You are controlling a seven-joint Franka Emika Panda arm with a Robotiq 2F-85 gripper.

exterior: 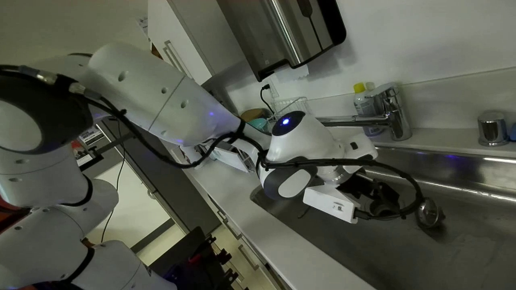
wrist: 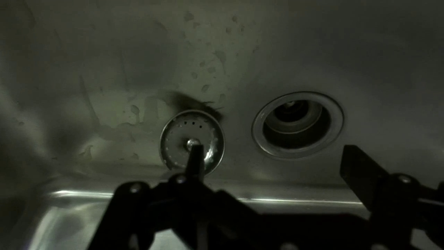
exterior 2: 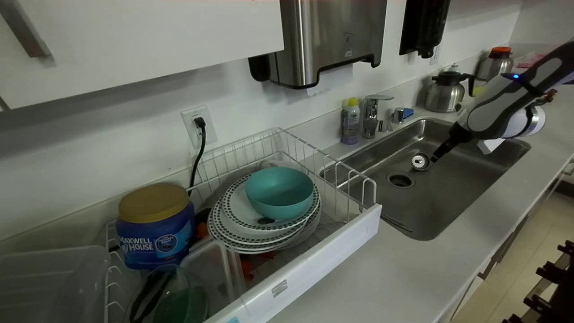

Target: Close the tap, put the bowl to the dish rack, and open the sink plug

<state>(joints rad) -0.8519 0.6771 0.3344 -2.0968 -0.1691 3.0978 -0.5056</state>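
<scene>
Sink plug [wrist: 182,133] lies just beside the drain [wrist: 297,125], presumably to leave it unblocked; jaws stand wide apart, holding nothing.

White wall [exterior 2: 148,143] w/ elec. outlet [exterior 2: 210,131] & steel towel dispenser [exterior 2: 332,36] mtd. on it; white cab. [exterior 2: 148,40] up top, pale countertop [exterior 2: 367,273] along it. Drawer handles [exterior: 248,258] under the front edge, lt. tan flr. [exterior 2: 520,246] below. Rm. light's pretty dim, wall's darker under the cab.

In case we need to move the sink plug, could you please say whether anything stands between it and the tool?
Nothing visible does; in the wrist view only the open tool itself hides part of the sink plug.
</scene>
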